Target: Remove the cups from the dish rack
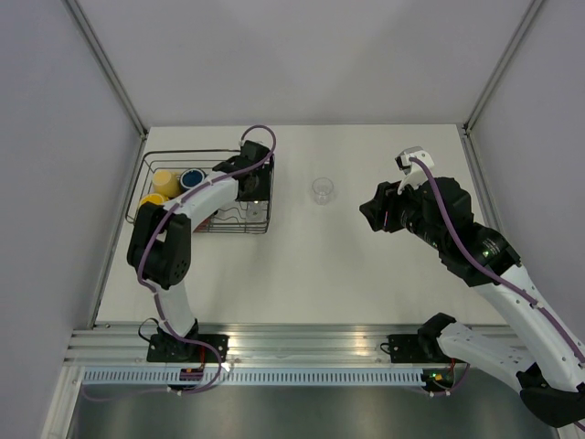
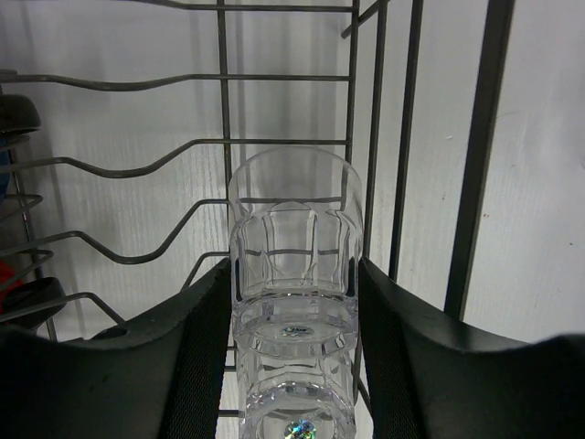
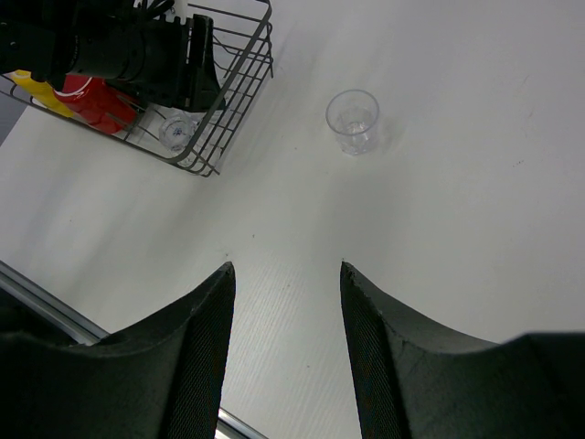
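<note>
Tumbler in hand [image 2: 292, 229]: this clear faceted glass sits between the fingers of the left gripper [image 2: 292, 267]. The pads meet its walls at 9 and 3 o'clock, so you have it pinched, though how firmly cannot be told. A second clear base [image 2: 297, 416] shows nearer the lens at 6 o'clock, and it is unclear whether the two glasses are nested.

Beyond the glass run the wavy wires of the dish rack [image 2: 475, 183], with an upright side wire close at 3 o'clock. The step in hand, as judged, is lifting this tumbler out of the rack's right end.

- **Path:** raise it straight up the gap between the wires. Do not tilt it toward 3 o'clock, where the rim could catch.
- **Grip:** clear glass is slick, so squeeze evenly and watch whether the second glass comes along.

Farther along the rack, toward 9 o'clock in the top view, sit the blue mug [image 1: 192, 178], a yellow mug [image 1: 164, 177] and a second yellow mug [image 1: 153, 198]. The red mug [image 3: 91, 102] shows in the right wrist view.

At 3 o'clock of the rack, well apart from it, one unloaded tumbler [image 1: 322, 190] stands upright on the white table [image 1: 302, 274]. Set yours beside it, not touching. Farther toward 3 o'clock the right gripper [image 3: 285, 274] hovers with its fingers about half open and empty.
</note>
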You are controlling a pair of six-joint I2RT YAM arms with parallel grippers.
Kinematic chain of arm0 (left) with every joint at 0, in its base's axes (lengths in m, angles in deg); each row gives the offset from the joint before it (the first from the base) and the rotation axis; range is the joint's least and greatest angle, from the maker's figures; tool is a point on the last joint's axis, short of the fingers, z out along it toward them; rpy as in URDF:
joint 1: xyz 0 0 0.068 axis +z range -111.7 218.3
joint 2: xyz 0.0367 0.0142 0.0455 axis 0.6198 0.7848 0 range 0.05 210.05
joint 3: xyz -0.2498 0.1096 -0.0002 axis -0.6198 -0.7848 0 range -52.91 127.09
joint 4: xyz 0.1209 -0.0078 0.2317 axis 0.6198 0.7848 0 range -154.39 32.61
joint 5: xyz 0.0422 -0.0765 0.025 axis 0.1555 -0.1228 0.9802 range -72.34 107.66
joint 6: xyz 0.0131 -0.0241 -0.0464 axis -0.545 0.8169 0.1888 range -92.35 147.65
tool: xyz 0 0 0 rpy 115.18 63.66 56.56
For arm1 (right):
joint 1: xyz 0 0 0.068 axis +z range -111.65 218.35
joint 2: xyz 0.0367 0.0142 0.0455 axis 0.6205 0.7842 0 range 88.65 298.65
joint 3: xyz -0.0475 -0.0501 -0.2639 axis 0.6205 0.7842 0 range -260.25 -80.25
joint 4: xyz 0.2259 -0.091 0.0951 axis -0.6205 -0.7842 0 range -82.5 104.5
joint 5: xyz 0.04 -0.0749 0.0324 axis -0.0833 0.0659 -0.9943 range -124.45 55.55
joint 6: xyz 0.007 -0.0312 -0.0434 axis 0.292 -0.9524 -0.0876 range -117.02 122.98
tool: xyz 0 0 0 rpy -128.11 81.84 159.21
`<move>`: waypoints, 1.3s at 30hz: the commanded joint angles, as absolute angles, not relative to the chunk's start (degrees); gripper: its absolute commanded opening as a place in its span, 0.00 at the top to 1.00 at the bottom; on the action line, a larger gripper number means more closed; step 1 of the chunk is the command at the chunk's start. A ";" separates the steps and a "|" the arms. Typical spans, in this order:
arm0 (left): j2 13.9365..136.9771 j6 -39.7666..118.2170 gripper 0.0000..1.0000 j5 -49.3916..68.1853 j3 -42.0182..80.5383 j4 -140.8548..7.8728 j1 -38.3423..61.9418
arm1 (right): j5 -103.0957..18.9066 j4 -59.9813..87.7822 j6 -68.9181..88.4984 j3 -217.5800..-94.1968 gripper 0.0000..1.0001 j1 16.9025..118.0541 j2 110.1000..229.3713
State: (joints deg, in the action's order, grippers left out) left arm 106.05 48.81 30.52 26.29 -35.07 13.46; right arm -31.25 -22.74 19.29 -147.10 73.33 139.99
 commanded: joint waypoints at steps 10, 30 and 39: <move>101.48 47.24 0.98 30.49 34.36 -30.73 13.25 | -31.73 -21.54 19.68 -147.23 0.45 73.24 139.37; 81.10 50.58 0.98 24.87 31.65 -27.30 12.90 | -38.58 -8.28 20.55 -141.61 0.40 73.24 139.81; 66.42 54.54 0.98 1.77 21.98 -38.97 12.11 | -41.91 10.00 26.61 -129.74 0.27 73.24 138.84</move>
State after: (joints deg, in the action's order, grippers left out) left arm 69.04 51.20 13.06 24.10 -31.50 12.65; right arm -39.16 -0.42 23.16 -131.59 73.33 140.01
